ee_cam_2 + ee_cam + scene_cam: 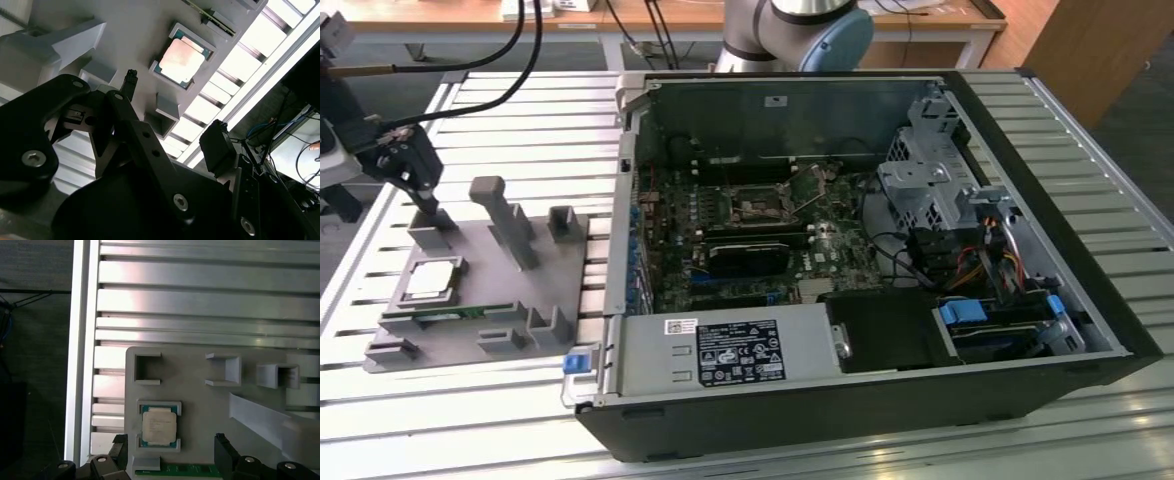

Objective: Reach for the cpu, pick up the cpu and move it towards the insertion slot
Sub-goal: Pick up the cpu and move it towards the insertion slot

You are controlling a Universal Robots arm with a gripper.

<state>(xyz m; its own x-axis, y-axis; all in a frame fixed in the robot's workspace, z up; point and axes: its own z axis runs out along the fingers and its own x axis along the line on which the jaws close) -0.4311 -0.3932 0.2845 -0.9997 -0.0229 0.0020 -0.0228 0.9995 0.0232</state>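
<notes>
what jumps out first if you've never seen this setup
The big open computer case takes up the exterior view's middle and right, with the silvery insertion slot inside it. On the exterior view's left, a grey fixture tray holds the shiny cpu, and the open gripper hangs above that tray, holding nothing.

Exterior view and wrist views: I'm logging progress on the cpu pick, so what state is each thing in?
cpu: lying flat in its recess in the tray, not gripped.
end effector: open, holding nothing, apart from the cpu.
case: side open, insides exposed.
slot: inside the case, without the cpu.
</notes>
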